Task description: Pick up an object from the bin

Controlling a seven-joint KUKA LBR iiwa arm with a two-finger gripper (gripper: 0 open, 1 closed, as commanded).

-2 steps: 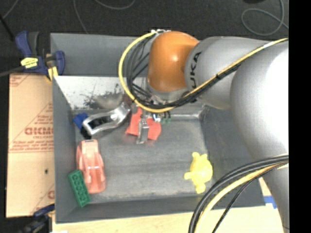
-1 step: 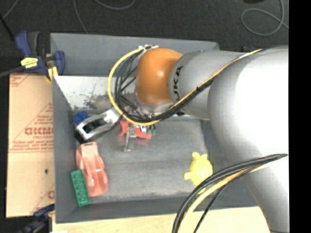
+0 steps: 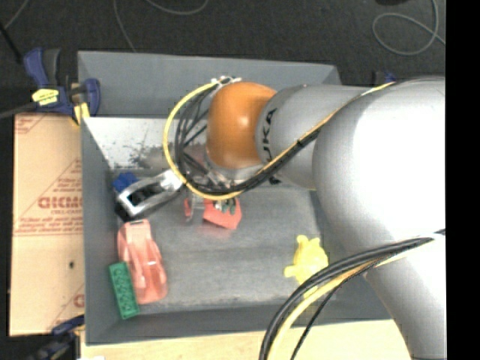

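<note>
Dark matting along the top, with the grey metal bin [image 3: 240, 257] in the middle of my feed. Arm [image 3: 375, 171] comes in from 3 o'clock. Its orange wrist cover [image 3: 236, 126] sits over the bin's centre, a touch toward 12, with yellow and black cables [image 3: 174, 137] looped round it.

Gripper [image 3: 219, 198] hangs under that cover and is mostly hidden from me. I can't tell whether it's spread or closed, and I see nothing held.

Right below it is a coral-red block [image 3: 223, 216], lying on the floor near bin centre. Contact or a small gap, I can't say which. Small red piece [image 3: 188, 208] lies just beside the block, at its 9 o'clock.

Rest of the bin, clock from centre:
- 10 o'clock: blue and white gadget [image 3: 141, 192] with a black slot, lying near the left wall, close to the cable loop.
- 8 o'clock: pink translucent piece [image 3: 142, 261], lying flat.
- 7 o'clock: green studded brick [image 3: 124, 291], alongside the pink piece, touching or nearly so, near the corner.
- 4 o'clock: yellow toy [image 3: 307, 257], well apart from the gripper, partly tucked under the arm.

Floor between the block and the yellow toy is bare grey metal.
</note>
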